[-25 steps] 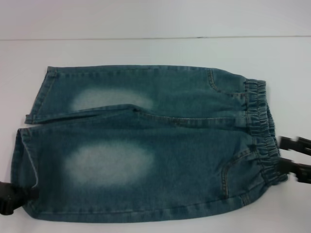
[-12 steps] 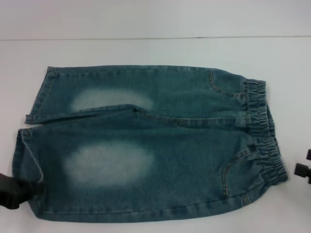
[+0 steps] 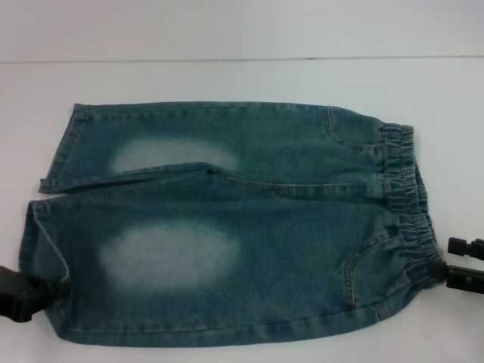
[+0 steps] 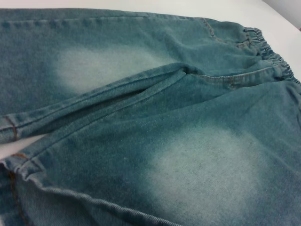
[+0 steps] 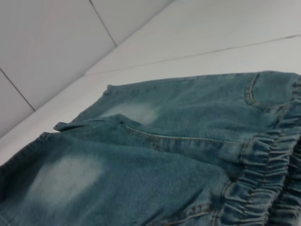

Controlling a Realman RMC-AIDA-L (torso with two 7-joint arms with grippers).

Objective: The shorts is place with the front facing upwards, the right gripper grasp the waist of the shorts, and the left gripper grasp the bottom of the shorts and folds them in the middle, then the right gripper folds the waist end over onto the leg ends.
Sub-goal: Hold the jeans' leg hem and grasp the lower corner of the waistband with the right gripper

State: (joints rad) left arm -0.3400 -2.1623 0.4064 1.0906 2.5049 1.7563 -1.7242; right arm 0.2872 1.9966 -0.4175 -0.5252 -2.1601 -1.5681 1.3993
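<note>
Denim, blue-green and faded in two pale oval patches, made up the shorts, which lay flat and front-up on the white table, legs pointing to the robot's left and waist to its right. The waist of the shorts ran as a puckered elastic band down the right side, with a curved pocket seam just inside it. The leg ends sat at the left, the far leg's hem slightly apart from the near leg's, a narrow wedge of table showing between them.

At the near corner of the near leg's hem, the left gripper was pressed against the cloth, its tips meeting the hem; whether it had closed on the fabric could not be told. At the near end of the waistband, the right gripper stood with its two black fingers spread apart, one tip touching the band's edge, nothing yet clamped between them.
</note>
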